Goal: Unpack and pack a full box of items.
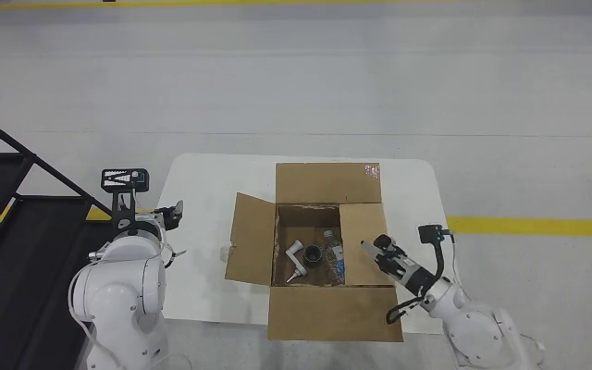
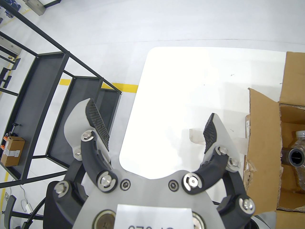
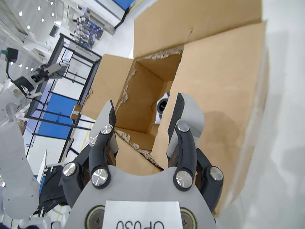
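Note:
An open cardboard box (image 1: 328, 183) stands mid-table with three flaps spread and the right one folded inward over part of the opening. Inside lie a white angled piece (image 1: 295, 257), a black round item (image 1: 314, 255) and a clear water bottle (image 1: 333, 252). My left gripper (image 1: 174, 213) hangs open and empty over the table's left edge, well clear of the box (image 2: 262, 129); past its open fingers (image 2: 150, 110) the bottle (image 2: 300, 137) and a dark tube end (image 2: 295, 156) show. My right gripper (image 1: 375, 247) is open above the box's right flap (image 3: 214, 77). Its fingers (image 3: 145, 101) frame the opening and a round item (image 3: 163, 104).
A black metal rack (image 1: 37, 231) stands left of the white table (image 1: 199, 185), with a small brown carton (image 2: 12, 150) on one of its shelves. A scrap of tape (image 2: 196, 135) lies on the table beside the left flap. A yellow floor line (image 1: 518, 225) runs to the right.

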You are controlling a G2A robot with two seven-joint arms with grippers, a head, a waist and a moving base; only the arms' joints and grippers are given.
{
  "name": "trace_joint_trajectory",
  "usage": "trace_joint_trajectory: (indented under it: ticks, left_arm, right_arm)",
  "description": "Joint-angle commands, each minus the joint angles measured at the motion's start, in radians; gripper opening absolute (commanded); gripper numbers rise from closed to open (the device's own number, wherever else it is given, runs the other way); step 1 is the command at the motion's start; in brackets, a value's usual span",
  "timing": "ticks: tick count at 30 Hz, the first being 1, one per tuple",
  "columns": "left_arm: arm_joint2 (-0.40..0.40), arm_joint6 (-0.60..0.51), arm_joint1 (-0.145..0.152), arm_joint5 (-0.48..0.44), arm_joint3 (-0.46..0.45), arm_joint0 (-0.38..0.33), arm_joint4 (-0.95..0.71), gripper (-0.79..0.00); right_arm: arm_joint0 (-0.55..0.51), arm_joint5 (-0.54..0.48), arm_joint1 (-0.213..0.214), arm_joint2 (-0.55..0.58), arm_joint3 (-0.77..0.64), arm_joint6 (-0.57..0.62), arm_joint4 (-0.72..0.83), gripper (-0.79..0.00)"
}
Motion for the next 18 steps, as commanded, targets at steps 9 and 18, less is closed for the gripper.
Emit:
trace_joint_trajectory:
  ticks: [9,18]
  left_arm:
    - [0.000,0.000,0.000,0.000,0.000,0.000,0.000,0.000]
    - [-0.004,-0.035,-0.005,0.050,-0.001,0.005,-0.101,0.000]
  right_arm:
    - [-0.088,0.007,0.010,0.121,-0.101,-0.111,-0.113,-0.785]
    - [-0.087,0.007,0.010,0.121,-0.100,-0.112,-0.114,-0.785]
